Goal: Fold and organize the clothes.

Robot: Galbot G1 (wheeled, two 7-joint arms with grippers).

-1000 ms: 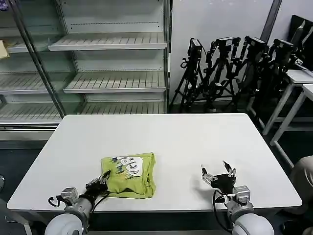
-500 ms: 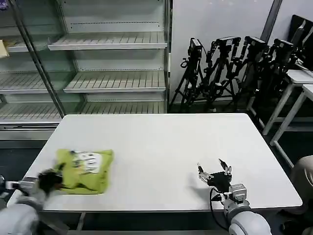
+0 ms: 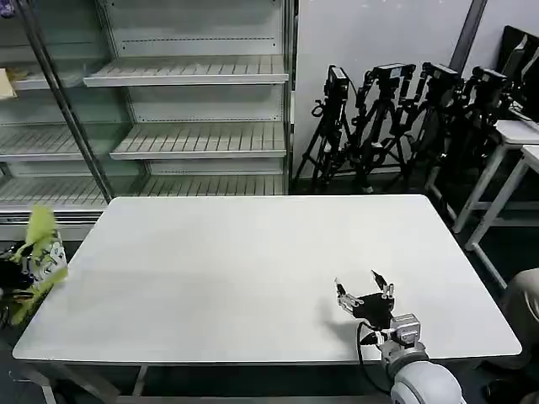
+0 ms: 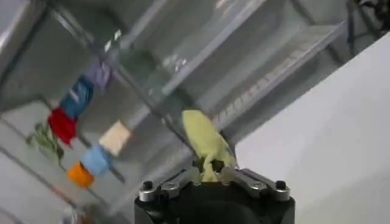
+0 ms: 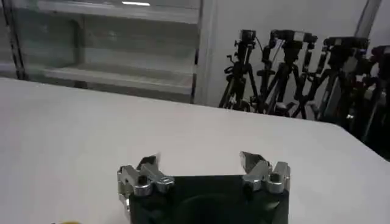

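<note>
Beyond the white tabletop's (image 3: 253,269) left edge, the left claw (image 4: 210,172) grips the folded lime-green T-shirt (image 3: 40,252); stowing it comes next. Right claw (image 3: 364,295) rests open.

The table (image 3: 253,269) top lies bare and open to reach from every side, save near its front right edge, where the right gripper (image 3: 364,292) hovers with fingers spread. Off the left edge the shirt (image 3: 38,252) hangs pinched in the left gripper (image 4: 210,173). Shelves (image 3: 185,109) and tripods (image 3: 396,118) stand behind.
</note>
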